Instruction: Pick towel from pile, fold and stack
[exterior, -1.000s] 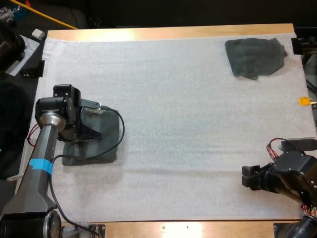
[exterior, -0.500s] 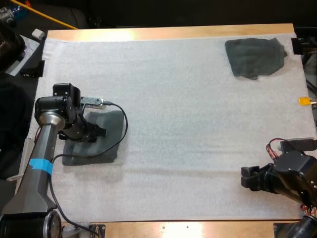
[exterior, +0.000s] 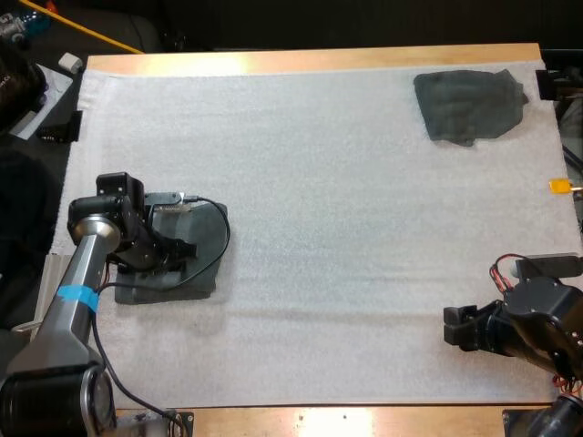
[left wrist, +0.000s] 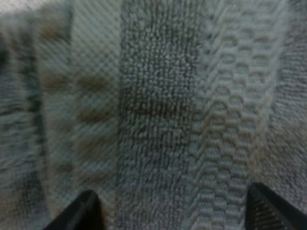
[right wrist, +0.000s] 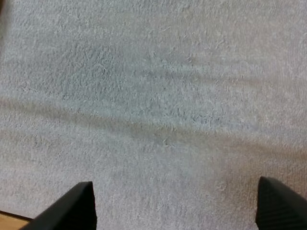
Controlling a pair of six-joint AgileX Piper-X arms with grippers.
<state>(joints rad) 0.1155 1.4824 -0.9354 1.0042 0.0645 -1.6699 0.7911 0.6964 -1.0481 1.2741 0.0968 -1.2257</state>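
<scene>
A folded dark grey-green towel (exterior: 178, 284) lies flat at the left of the white mat (exterior: 328, 200). My left gripper (exterior: 182, 248) is low over it, pointing down. The left wrist view has the towel's woven surface (left wrist: 158, 110) very near, with my left gripper (left wrist: 168, 213) open and its fingertips (left wrist: 76, 213) wide apart, holding nothing. A second, crumpled towel (exterior: 469, 105) sits at the far right corner of the mat. My right gripper (exterior: 453, 326) rests near the front right, open above bare mat (right wrist: 158, 96), its fingertips (right wrist: 72, 206) well apart.
The wooden table edge (exterior: 319, 60) runs along the far side. Beyond the mat's left edge lie some small items (exterior: 55, 91). A broad stretch of mat lies between the two towels.
My left arm has dropped lower and drawn slightly toward the near side over the folded towel. The right arm and the crumpled towel have stayed put.
</scene>
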